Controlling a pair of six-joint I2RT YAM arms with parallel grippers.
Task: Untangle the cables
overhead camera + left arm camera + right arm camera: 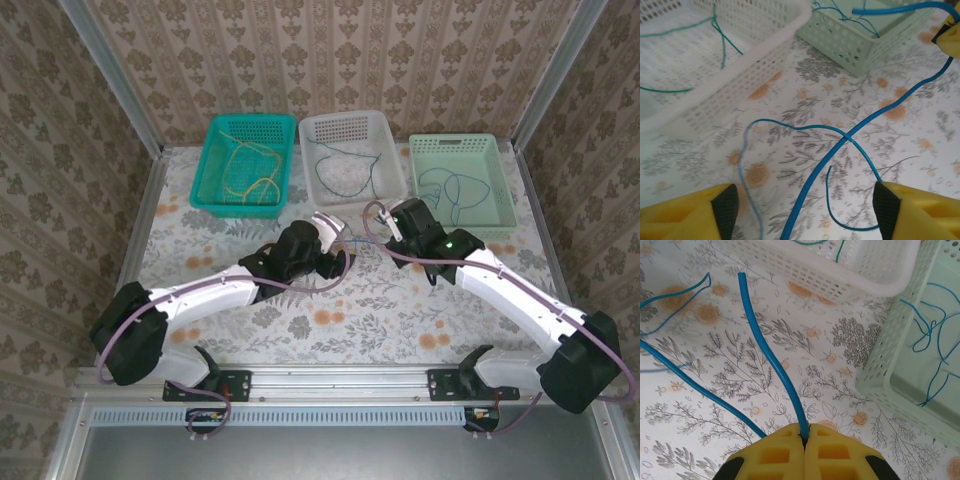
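The left arm (210, 290) reaches from its base at the desk's near left corner diagonally toward the middle of the desk. Its left end effector (805, 210) points more sideways than down with its yellow pads (690, 220) standing wide apart. The right arm (510, 285) stretches likewise from the near right corner toward the middle, so the two wrists sit close together, and the right end effector (805, 435) has its pads pressed together, pinching a blue cable (771, 357).

left basket (240, 210), middle basket (340, 128), right basket (452, 143): far row | cable (846, 140): held up by right end effector, before middle basket
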